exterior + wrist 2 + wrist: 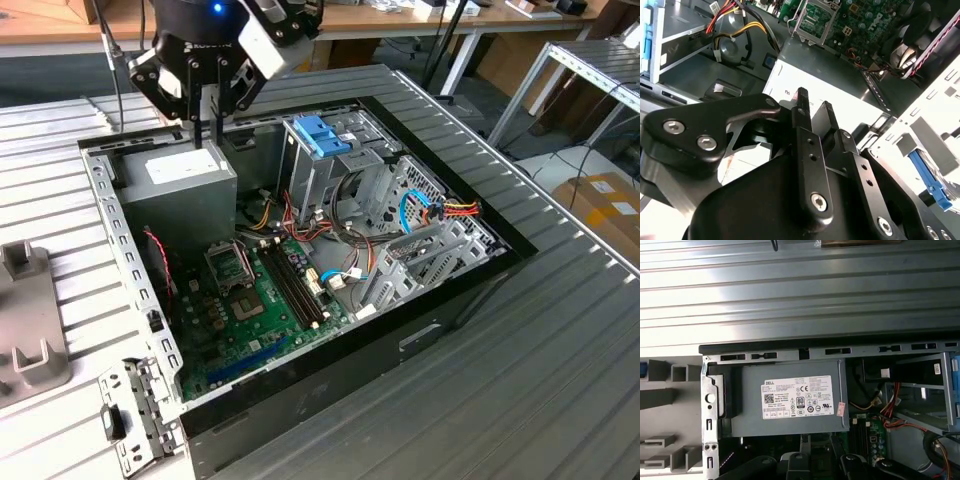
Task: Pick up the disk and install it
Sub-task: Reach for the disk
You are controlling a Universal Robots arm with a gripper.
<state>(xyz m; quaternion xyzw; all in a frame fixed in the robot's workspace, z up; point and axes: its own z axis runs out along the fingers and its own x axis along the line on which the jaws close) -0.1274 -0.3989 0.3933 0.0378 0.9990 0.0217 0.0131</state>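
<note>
My gripper [209,140] hangs over the grey power supply [180,180] in the back corner of the open computer case, on the exterior view's left. Its two black fingers [802,107] stand a narrow gap apart with nothing between them. In the first wrist view the gripper [822,462] sits over the labelled power supply [790,400]. The upright metal drive cage with its fixed blue bracket [322,135] stands to the exterior view's right of the gripper. A blue tab on a light strip [929,181] shows past the case's rear frame; I cannot tell whether it belongs to the disk.
The case holds a green motherboard [250,290], bundles of red, yellow and black cables [300,225] and grey brackets [420,255]. A grey slotted fixture [30,320] lies on the ribbed metal table [520,360] beside the case. A small metal bracket [130,420] lies near the case's front corner.
</note>
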